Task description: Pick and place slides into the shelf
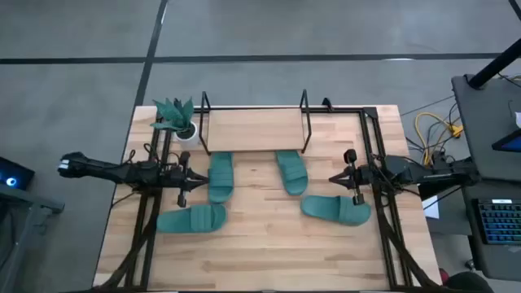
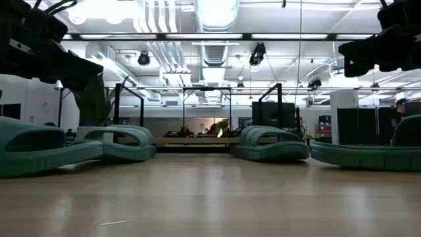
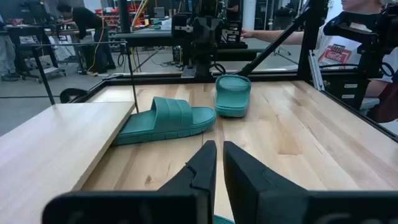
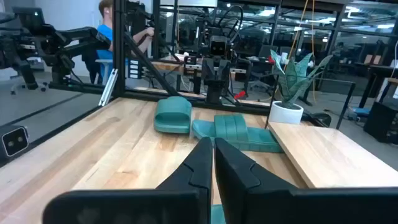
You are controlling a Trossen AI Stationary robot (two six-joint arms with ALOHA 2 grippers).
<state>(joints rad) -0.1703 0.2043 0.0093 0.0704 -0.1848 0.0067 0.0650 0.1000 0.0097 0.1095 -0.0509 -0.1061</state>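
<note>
On our wooden counter [image 1: 269, 252], four teal-green rubber slides [image 1: 220, 176] lie unaligned between both closed fingers [image 1: 183, 177], untouched.

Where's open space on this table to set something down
The shelf board is bare. The table's near strip below the slides is free too. Crowded: the middle, where four slides lie between the left end effector and right end effector.

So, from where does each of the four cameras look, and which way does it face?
High view: above, facing straight down on four teal-green rubber slides, light-wood shelf, left gripper, right gripper.
Low view: table height, facing level across; dark arms enter overhead.
Left wrist view: past its shut fingers, across the table.
Right wrist view: past its shut fingers, toward the potted plant.
Both wrist views share the slides.
</note>
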